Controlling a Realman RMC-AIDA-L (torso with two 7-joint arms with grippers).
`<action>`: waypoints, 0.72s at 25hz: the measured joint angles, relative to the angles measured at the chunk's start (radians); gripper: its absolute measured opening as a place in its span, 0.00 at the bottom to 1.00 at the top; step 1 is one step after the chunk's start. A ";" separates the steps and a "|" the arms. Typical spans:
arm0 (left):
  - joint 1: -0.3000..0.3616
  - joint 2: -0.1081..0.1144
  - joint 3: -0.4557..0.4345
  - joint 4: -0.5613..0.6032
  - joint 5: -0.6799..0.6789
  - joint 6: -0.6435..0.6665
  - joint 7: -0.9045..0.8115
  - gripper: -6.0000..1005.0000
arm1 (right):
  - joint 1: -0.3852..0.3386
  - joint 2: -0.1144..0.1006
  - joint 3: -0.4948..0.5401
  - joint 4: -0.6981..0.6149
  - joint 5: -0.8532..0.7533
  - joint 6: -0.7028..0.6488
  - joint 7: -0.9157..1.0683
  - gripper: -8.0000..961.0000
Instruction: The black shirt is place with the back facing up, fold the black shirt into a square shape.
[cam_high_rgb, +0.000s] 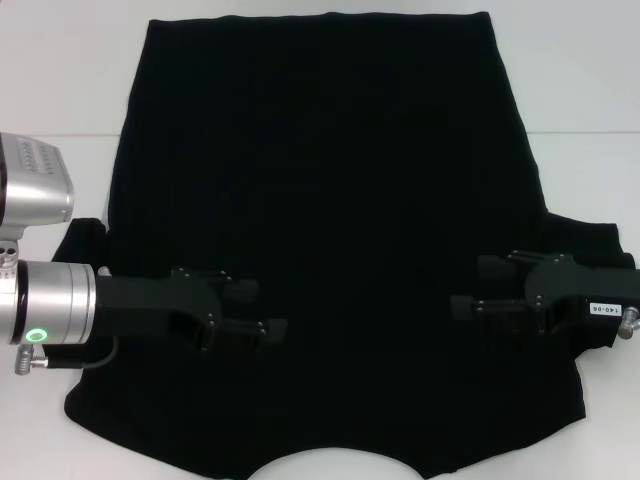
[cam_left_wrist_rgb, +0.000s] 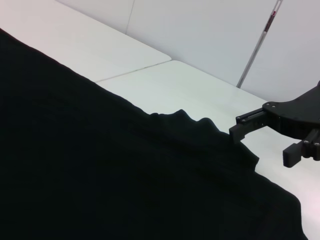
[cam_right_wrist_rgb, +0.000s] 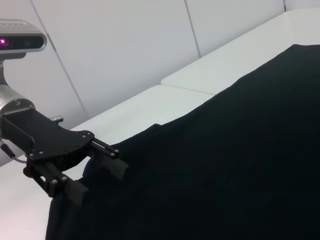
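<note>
The black shirt lies spread flat on the white table, plain side up, with its neck opening at the near edge and its hem at the far edge. Its sleeves stick out at both sides. My left gripper hovers open over the shirt's near left part, by the left shoulder. Mirroring it, my right gripper is open over the near right part. Neither holds cloth. The shirt also fills the left wrist view, with the right gripper beyond it. The right wrist view shows the shirt and the left gripper.
Bare white table surface surrounds the shirt on the left, right and far sides. A seam between table panels runs across it. White wall panels stand behind the table.
</note>
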 joint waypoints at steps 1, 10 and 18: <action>0.000 0.000 0.000 0.000 0.000 -0.001 0.000 0.78 | 0.000 0.000 0.000 0.000 0.000 0.000 0.000 0.98; 0.000 0.000 0.000 0.000 0.000 0.001 -0.004 0.78 | -0.003 0.000 0.000 0.000 0.000 0.000 0.000 0.98; 0.001 0.003 -0.028 0.005 0.000 0.007 -0.030 0.79 | -0.003 -0.003 0.008 -0.007 0.003 0.004 0.053 0.98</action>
